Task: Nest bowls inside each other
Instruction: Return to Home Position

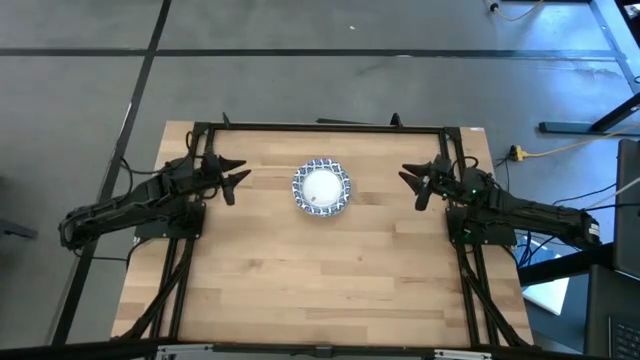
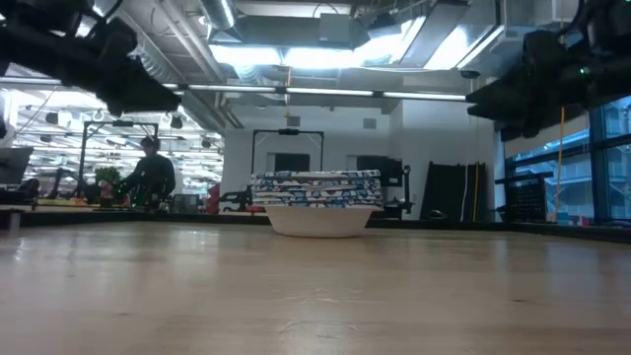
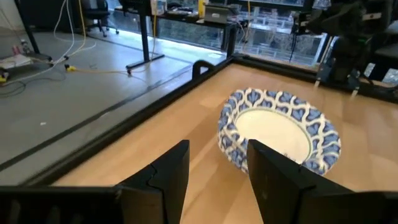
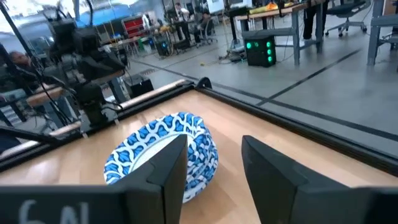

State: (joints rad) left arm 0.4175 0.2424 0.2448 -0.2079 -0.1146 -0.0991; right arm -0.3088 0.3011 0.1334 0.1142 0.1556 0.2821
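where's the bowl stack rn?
High view: the bowl stack sits mid-width on the table, nearer its top edge, midway between the left tool and the right tool, both open and clear of it.

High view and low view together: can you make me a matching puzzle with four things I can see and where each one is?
Things:
1. stack of bowls
2. left gripper
3. right gripper
4. person

Places:
A. open, raised over the right side of the table
B. in the room beyond the table
C. nested together at the table's centre
D. open, raised over the table's left side

Pairs: 1-C, 2-D, 3-A, 4-B
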